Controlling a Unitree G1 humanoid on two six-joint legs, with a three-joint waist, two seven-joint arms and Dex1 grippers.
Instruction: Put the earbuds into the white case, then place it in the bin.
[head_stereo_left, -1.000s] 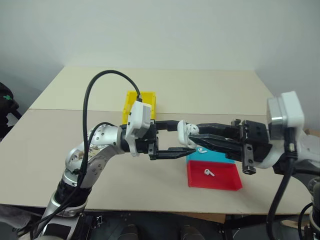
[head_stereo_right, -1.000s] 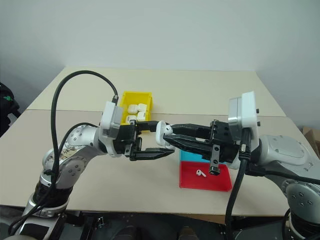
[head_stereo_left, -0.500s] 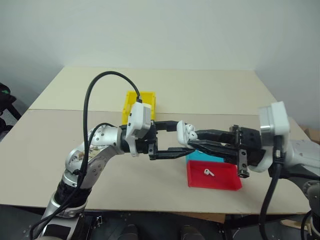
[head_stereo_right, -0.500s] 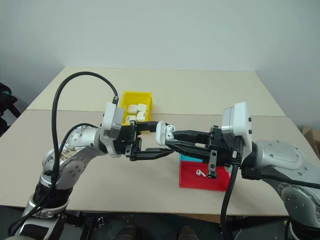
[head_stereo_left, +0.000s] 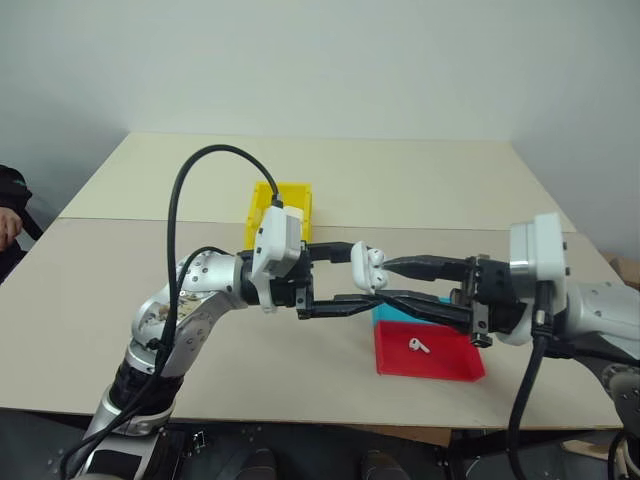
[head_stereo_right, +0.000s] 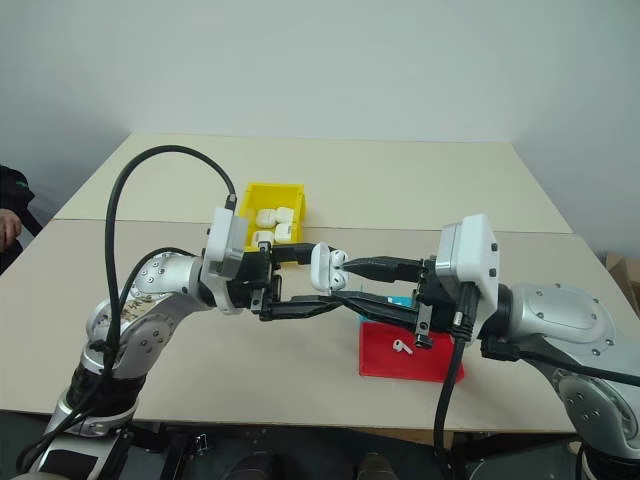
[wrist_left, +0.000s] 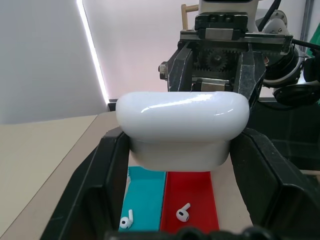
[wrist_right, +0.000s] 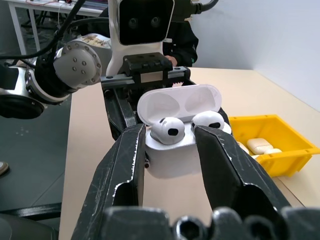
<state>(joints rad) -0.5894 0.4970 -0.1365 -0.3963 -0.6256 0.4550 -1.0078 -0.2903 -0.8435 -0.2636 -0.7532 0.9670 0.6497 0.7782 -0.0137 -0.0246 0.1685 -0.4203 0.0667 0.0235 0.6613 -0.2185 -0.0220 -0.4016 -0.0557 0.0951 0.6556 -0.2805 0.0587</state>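
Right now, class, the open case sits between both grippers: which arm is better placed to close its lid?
The right. The left gripper is clamped on the white case, while the right gripper is open around it, both earbuds seated.

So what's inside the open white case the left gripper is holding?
Two earbuds sit in the white case, heads showing under the raised lid; their stems are hidden in the sockets. The left gripper holds the case, and the right gripper's fingers flank it.
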